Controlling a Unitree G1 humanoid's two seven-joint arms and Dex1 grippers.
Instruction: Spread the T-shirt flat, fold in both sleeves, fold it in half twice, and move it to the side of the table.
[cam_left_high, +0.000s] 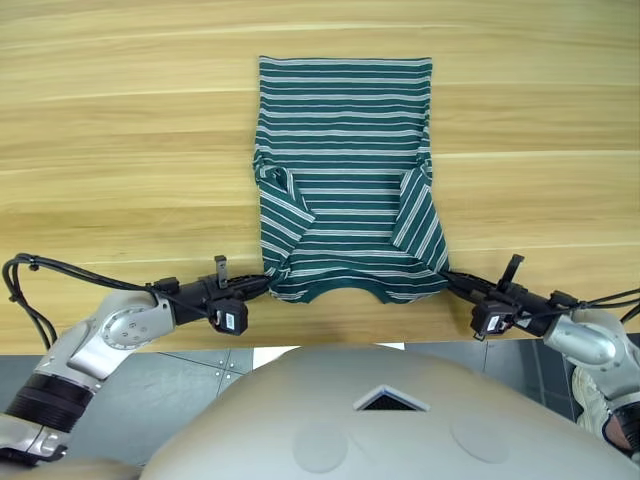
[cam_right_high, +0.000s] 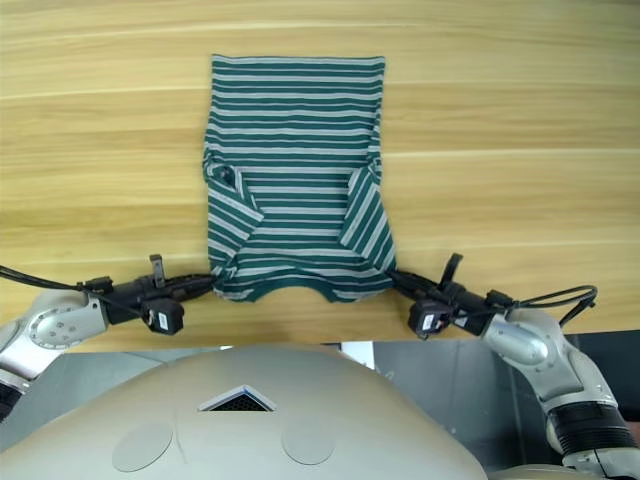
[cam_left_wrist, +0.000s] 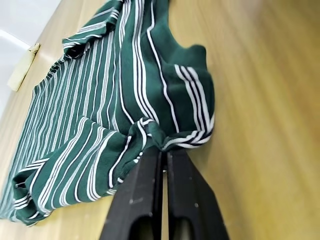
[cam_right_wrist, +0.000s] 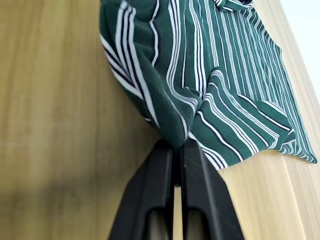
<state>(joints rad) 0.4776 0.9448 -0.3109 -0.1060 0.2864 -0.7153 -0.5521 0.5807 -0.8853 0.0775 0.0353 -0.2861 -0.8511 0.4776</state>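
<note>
Because both sleeves (cam_left_high: 418, 210) lie folded inward over the chest, the T-shirt (cam_left_high: 345, 150) forms a narrow rectangle on the table (cam_left_high: 120, 150), with its collar (cam_left_high: 335, 290) towards the robot. The left gripper (cam_left_high: 267, 283) is pinched on the shoulder corner at one side of the collar. The right gripper (cam_left_high: 445, 275) is pinched on the matching corner at the other side. This paired hold probably prepares the first half-fold: raising both corners together should carry the collar edge evenly towards the hem (cam_left_high: 345, 62), opposite the collar.

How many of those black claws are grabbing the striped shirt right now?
2. The left gripper pinches the near left corner of the T-shirt; the right gripper pinches its near right corner.
</note>
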